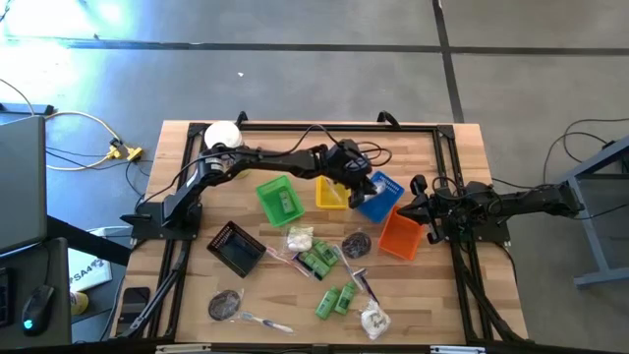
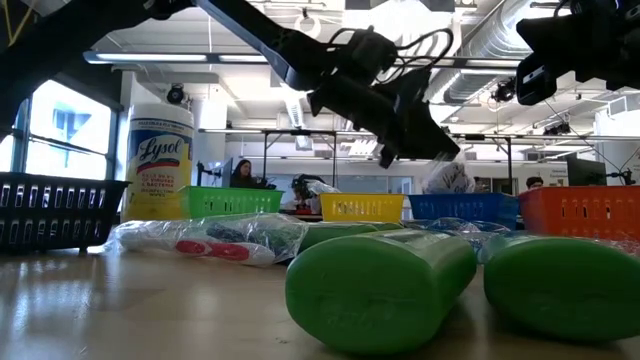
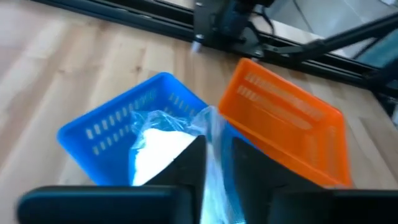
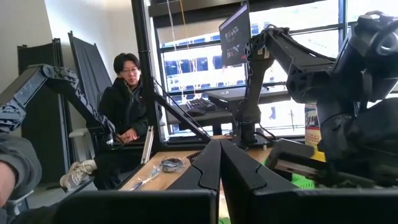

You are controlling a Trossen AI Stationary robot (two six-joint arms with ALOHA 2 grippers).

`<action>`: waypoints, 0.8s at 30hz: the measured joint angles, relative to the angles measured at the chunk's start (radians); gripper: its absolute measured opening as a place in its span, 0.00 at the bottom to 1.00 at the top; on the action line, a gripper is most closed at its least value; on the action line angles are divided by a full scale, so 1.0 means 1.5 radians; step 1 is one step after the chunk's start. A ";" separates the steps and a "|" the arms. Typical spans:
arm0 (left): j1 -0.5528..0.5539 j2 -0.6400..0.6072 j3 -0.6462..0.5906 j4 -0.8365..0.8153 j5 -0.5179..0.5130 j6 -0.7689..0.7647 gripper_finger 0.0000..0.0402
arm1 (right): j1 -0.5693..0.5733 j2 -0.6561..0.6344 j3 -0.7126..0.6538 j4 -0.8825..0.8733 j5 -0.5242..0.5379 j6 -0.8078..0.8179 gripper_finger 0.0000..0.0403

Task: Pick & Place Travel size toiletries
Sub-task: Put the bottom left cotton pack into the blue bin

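My left gripper (image 1: 366, 187) (image 2: 440, 152) hangs over the blue tray (image 1: 385, 196), opening around a clear-wrapped white packet (image 3: 163, 149) (image 2: 447, 178). More toiletries lie flat on the table's near half. They include green tubes (image 1: 316, 259) (image 1: 335, 298), white packets (image 1: 299, 239) (image 1: 373, 318), dark round sachets (image 1: 356, 243) (image 1: 224, 305), a wrapped toothbrush (image 1: 257, 320) and a razor (image 1: 362, 283). One item lies in the green tray (image 1: 280, 200). My right gripper (image 1: 411, 205) (image 4: 219, 152) waits shut near the table's right edge, beside the orange tray (image 1: 401, 234). My left gripper's two fingers are parting around the packet's clear wrapper at its upper edge (image 3: 211, 124), coming from above and slanting down. The packet hangs below the fingers, its white body showing above the blue tray's rim (image 3: 99, 134). Whether it touches the tray floor I cannot tell.
Green, yellow (image 1: 331, 194), blue and orange trays stand in a row across the table's middle, and a black tray (image 1: 236, 248) sits nearer left. A large white jar (image 1: 222, 135) (image 2: 160, 160) stands at the far left corner. People sit in the room beyond the table.
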 joint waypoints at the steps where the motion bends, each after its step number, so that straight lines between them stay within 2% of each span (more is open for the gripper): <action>1: 0.000 0.000 0.000 0.000 0.002 0.003 0.25 | 0.000 0.000 0.000 0.000 0.000 0.000 0.01; 8: -0.001 0.000 0.000 0.003 0.002 0.016 0.49 | 0.000 0.000 0.000 -0.001 0.000 0.000 0.01; 12: -0.001 0.000 0.000 0.012 -0.016 0.017 0.58 | 0.000 0.000 0.000 -0.002 0.000 0.000 0.01; 24: -0.020 0.000 0.000 -0.006 0.001 0.085 0.61 | 0.000 0.000 0.000 -0.005 0.000 0.000 0.01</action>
